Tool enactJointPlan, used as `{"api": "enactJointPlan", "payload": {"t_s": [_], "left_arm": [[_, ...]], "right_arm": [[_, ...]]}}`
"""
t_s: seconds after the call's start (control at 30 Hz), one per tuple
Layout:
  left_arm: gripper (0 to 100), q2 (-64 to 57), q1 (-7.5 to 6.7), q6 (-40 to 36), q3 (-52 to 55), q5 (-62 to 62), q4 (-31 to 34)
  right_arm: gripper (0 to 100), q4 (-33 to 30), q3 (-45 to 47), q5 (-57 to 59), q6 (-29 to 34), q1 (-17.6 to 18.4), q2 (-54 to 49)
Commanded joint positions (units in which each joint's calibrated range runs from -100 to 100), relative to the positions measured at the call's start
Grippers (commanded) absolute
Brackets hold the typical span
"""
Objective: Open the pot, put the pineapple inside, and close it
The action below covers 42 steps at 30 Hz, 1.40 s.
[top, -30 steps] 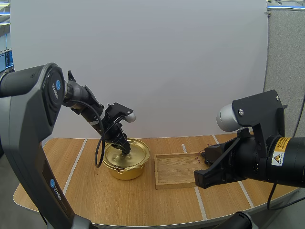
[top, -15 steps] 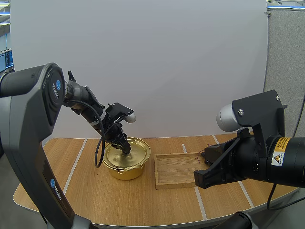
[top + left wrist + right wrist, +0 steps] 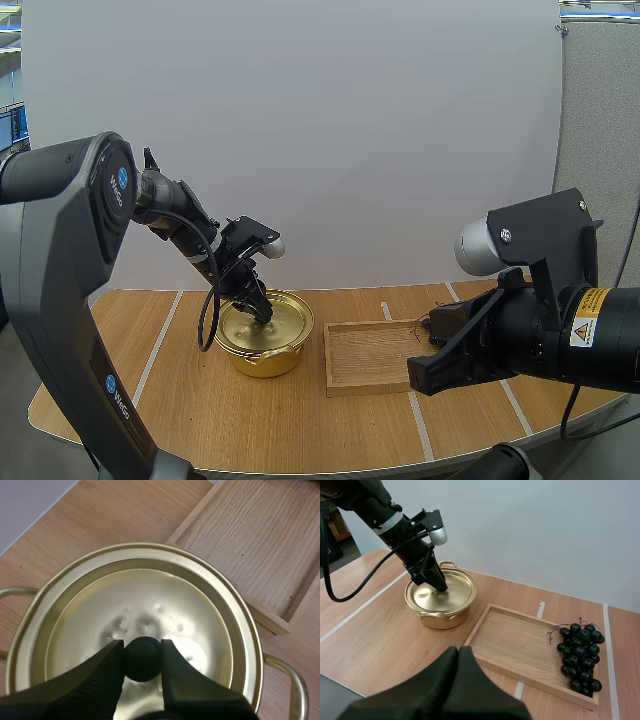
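A gold pot (image 3: 262, 355) stands on the table with its lid (image 3: 288, 322) on. My left gripper (image 3: 262, 312) reaches down onto the lid, and in the left wrist view that gripper (image 3: 142, 646) is shut on the lid's black knob (image 3: 143, 660). A bunch of dark grapes (image 3: 577, 651) lies at the right end of a wooden tray (image 3: 485, 617). My right gripper (image 3: 458, 653) hovers shut with nothing in it, over the table in front of the tray. The right arm (image 3: 540, 320) covers the tray's right end in the high view.
The wooden tray (image 3: 345, 384) sits just right of the pot, a narrow gap between them. Pale tape lines (image 3: 155, 350) cross the tabletop. Bare wood lies in front of the pot and tray up to the table's rounded front edge (image 3: 300, 470).
The left gripper and the lid have shifted very slightly to the left. The right arm has stayed still.
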Motion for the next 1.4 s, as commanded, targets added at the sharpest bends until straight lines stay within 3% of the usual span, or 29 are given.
{"api": "enactJointPlan", "payload": {"t_s": [0.0,0.1,0.17,0.2,0.27,0.67,1.07,1.37], "left_arm": [[0,0.09,-0.07,-0.16,-0.03,4.24,0.98],[9,0.09,-0.07,-0.25,-0.03,4.24,0.60],[30,-0.02,-0.07,-0.25,-0.03,4.84,0.30],[48,-0.03,-0.07,-0.25,-0.03,5.28,0.30],[99,-0.46,-0.07,-0.25,-0.03,5.84,0.18],[100,-9.53,-0.07,-0.95,-2.27,7.57,1.10],[100,-31.75,-0.07,-4.00,-17.13,12.19,1.10],[100,-46.86,-0.07,-7.36,-19.60,13.62,1.21]], "right_arm": [[0,0.00,0.05,0.00,0.00,-0.23,-0.38],[0,0.00,0.05,0.00,0.00,-0.23,-0.38],[0,0.00,0.05,0.00,0.00,-0.23,-0.38],[0,0.00,0.05,0.00,0.00,-0.23,-0.38],[0,0.00,0.05,0.00,0.00,-0.23,-0.38],[0,0.00,0.05,0.00,0.00,-0.23,-0.38],[0,0.00,0.05,0.00,0.00,-0.23,-0.38],[0,0.00,0.05,0.00,0.00,-0.23,-0.38]]}}
